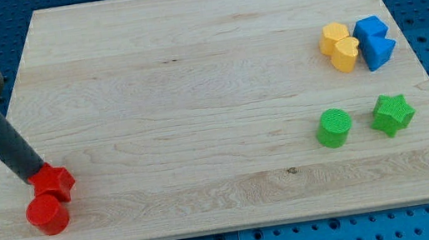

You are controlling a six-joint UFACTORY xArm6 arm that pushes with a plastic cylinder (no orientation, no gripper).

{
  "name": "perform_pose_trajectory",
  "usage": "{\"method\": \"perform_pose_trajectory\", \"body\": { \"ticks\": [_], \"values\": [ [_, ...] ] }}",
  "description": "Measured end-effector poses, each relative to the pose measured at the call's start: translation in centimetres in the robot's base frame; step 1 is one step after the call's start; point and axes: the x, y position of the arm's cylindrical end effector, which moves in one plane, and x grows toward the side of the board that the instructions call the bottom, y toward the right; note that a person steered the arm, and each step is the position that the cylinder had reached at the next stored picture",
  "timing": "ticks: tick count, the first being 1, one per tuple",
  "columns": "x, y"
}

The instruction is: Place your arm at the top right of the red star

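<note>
The red star (56, 183) lies near the board's bottom left corner, touching a red cylinder (47, 214) just below it. My tip (34, 173) rests on the board at the star's upper left edge, touching or nearly touching it. The dark rod slants up to the view's top left.
A yellow pair of blocks (340, 45) and a blue pair of blocks (374, 41) cluster at the upper right. A green cylinder (334, 128) and a green star (392, 114) sit at the lower right. The wooden board (194, 97) lies on a blue perforated table.
</note>
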Motion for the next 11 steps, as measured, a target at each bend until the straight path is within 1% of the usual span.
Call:
{"method": "perform_pose_trajectory", "body": {
  "ticks": [1,2,4,6,8,11],
  "values": [
    [-0.5,0.0],
    [-2.8,0.0],
    [-3.2,0.0],
    [-3.5,4.1],
    [-4.4,4.5],
    [-4.5,4.5]
  ]
}}
